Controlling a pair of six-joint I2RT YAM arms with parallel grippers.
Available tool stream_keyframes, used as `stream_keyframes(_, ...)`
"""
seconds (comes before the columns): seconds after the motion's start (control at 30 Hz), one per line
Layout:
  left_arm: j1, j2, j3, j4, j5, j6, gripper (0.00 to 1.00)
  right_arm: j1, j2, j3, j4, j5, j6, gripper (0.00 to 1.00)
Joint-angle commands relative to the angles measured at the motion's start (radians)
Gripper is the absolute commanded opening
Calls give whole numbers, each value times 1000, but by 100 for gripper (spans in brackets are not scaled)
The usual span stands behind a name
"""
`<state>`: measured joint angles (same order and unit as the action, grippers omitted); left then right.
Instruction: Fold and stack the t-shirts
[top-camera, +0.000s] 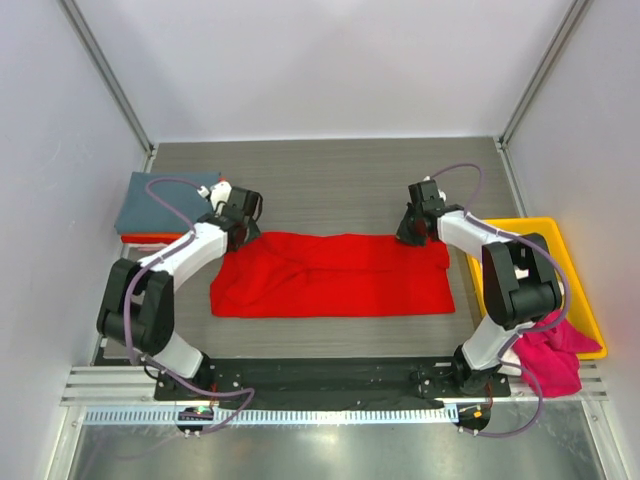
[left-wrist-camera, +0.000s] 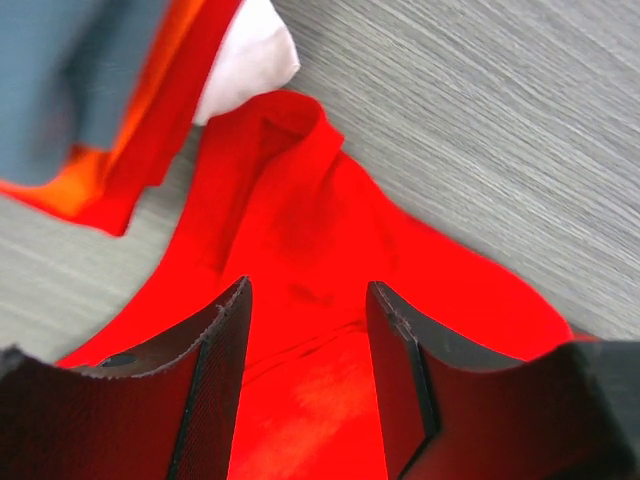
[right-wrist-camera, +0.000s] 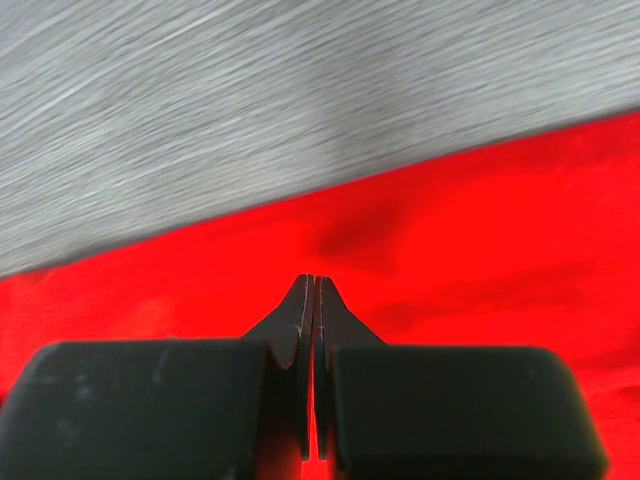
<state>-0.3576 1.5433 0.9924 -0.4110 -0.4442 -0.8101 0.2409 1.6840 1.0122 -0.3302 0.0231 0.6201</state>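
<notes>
Six soft t-shirts: red one (top-camera: 335, 275) spread mid-frame on the grained surface (top-camera: 330, 180); grey-blue (top-camera: 160, 198), orange (left-wrist-camera: 150, 120), red, white (left-wrist-camera: 250, 55) stacked upper left; magenta (top-camera: 550, 355) crumpled on one rigid yellow tray (top-camera: 575, 290), lower right. Over red cloth, left fingers (left-wrist-camera: 215, 390) stand apart, right fingers (right-wrist-camera: 295, 320) pressed together.

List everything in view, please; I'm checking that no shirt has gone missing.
red t-shirts: 2, bright red, one part-folded, mid-table, one under the orange in the far-left stack
grey-blue t-shirt: 1, slate grey-blue, folded, on top of the far-left stack
orange t-shirt: 1, orange, under the grey-blue one
white t-shirt: 1, white, a corner showing beside the orange
pink t-shirt: 1, magenta, bunched over the tray's near end
yellow tray: 1, yellow, table's right edge
table: 1, grey wood-grain
left arm, right arm: 2, black and white
left claw: 1, black, open over the red shirt's far-left corner
right claw: 1, black, shut at its far-right edge
</notes>
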Motion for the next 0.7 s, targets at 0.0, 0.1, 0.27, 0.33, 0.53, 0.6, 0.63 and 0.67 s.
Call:
stream_keyframes(0.0,3,58,54,67,-37,-26,51,1,19,54,5,101,-40,1)
stream_keyframes(0.1,5,100,80,48,-51,-26,50,1,57,65,-15,136,-46,1)
stream_keyframes(0.27,9,170,104,-12,-117,-64,44,-2,115,80,-56,207,-39,1)
stream_keyframes(0.33,35,182,92,-6,-113,-67,44,-11,128,83,-67,238,-39,1)
stream_keyframes(0.53,121,250,68,5,13,-75,40,-101,132,69,-81,284,-31,1)
stream_keyframes(0.6,123,236,54,9,-13,-87,39,-121,114,55,-81,294,-28,1)
stream_keyframes(0.63,123,227,29,43,-13,-84,40,-129,108,52,-78,294,-28,1)
stream_keyframes(0.67,123,219,20,61,-7,-78,40,-133,105,52,-78,290,-26,1)
